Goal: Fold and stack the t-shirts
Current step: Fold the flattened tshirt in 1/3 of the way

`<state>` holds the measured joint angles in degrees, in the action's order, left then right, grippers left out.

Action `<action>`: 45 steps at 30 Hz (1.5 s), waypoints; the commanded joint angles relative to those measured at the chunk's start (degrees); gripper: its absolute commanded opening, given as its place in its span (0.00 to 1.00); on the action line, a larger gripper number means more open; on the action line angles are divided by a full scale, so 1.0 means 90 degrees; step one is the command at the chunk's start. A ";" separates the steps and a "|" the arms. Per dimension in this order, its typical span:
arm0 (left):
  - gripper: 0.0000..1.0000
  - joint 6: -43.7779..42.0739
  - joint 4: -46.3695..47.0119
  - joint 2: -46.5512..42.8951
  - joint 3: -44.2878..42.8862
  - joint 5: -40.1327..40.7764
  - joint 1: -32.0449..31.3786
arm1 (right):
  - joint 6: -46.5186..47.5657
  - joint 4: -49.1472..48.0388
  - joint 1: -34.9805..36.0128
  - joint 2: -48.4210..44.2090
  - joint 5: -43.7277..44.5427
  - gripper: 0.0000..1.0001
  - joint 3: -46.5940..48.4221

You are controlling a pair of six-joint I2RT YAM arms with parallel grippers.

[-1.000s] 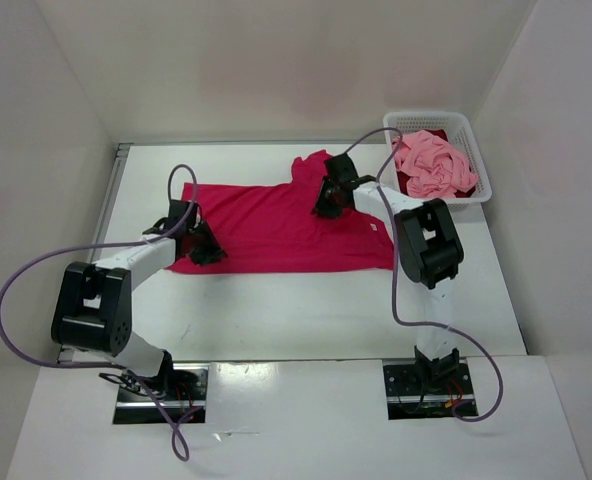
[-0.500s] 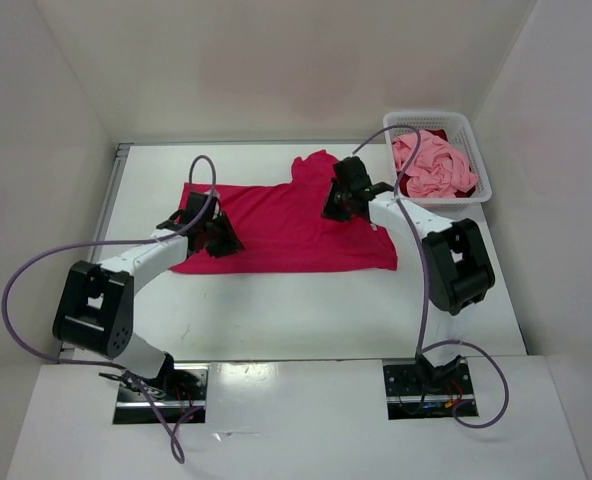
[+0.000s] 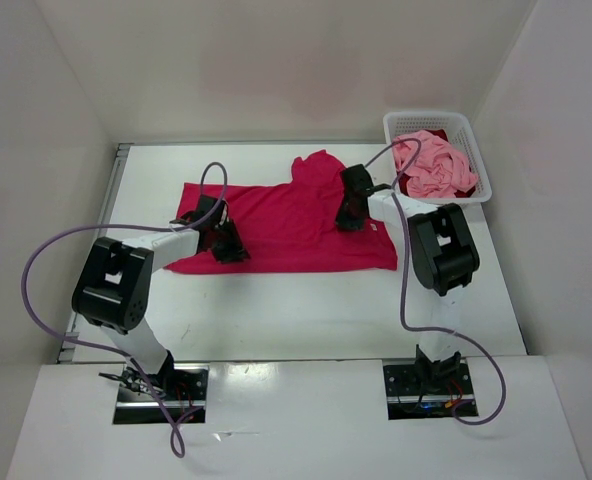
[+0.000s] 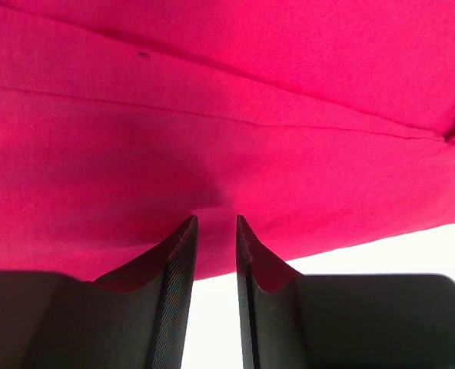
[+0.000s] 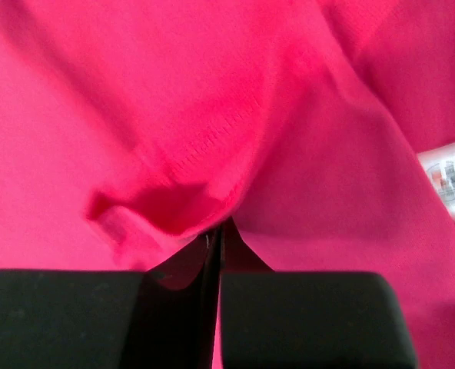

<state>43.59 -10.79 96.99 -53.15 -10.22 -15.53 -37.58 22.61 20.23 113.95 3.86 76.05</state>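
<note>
While the light pink shirt (image 3: 432, 166) and dark crimson shirt (image 3: 404, 186) are sitting in the basket (image 3: 473, 193), we're just starting on the magenta shirt (image 3: 286, 228) flat on the table (image 3: 276, 310): right gripper (image 5: 216, 227) pinching it, left gripper (image 4: 216, 221) barely parted, empty, at its hem

Basket (image 3: 428, 116) right of t-shirt (image 3: 286, 225)
</note>
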 commanded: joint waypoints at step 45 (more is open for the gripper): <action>0.28 0.0458 -0.1495 -0.1527 0.2124 -0.0984 0.0222 | -0.0696 -0.0218 0.2293 -0.1088 -0.1522 0.01 -0.2346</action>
<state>45.54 -14.06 85.73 -38.57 -17.26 -13.28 -43.22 14.17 38.44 105.16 -9.58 59.81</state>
